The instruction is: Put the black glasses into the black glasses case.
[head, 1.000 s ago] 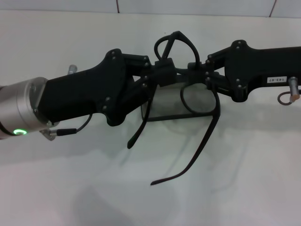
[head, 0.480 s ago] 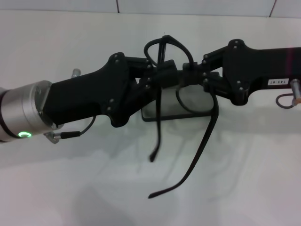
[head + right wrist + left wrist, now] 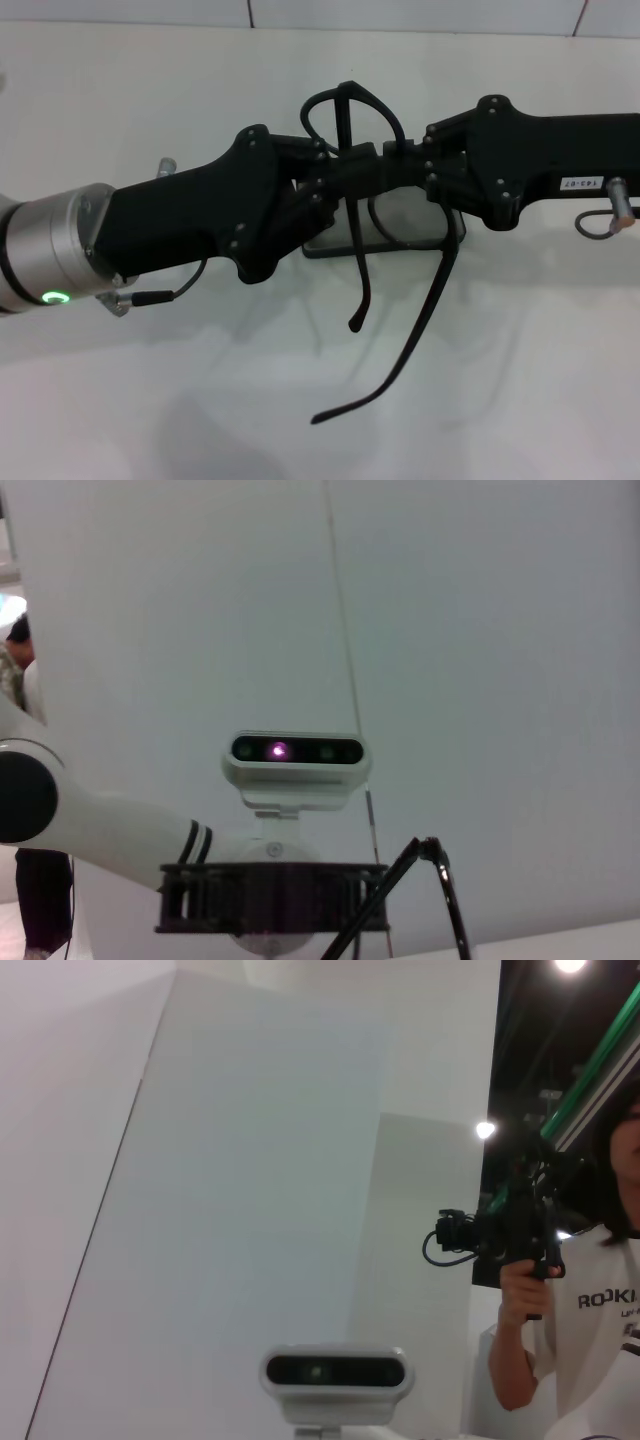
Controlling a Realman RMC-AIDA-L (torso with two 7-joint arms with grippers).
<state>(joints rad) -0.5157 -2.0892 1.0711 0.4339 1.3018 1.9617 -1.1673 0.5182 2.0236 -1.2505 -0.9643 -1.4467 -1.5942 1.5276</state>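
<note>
The black glasses (image 3: 357, 265) hang in the air between my two grippers, over the middle of the white table. One lens ring stands up above the grippers; both temple arms dangle down toward me. My left gripper (image 3: 358, 165) comes in from the left and is shut on the frame. My right gripper (image 3: 405, 160) comes in from the right and is shut on the frame close beside it. The black glasses case (image 3: 335, 243) lies open on the table right beneath them, mostly hidden by the grippers, with some grey lining showing. One temple arm (image 3: 445, 900) shows in the right wrist view.
The white table (image 3: 150, 400) spreads all around, with a tiled wall edge at the back. Both wrist views look across at the other arm's wrist camera (image 3: 335, 1372) (image 3: 295, 752). A person (image 3: 560, 1340) holding a camera stands off to the side.
The glasses have turned in the grippers: the nearer temple arm swung from the left to hang straight down. The right gripper shifted slightly left and up.
</note>
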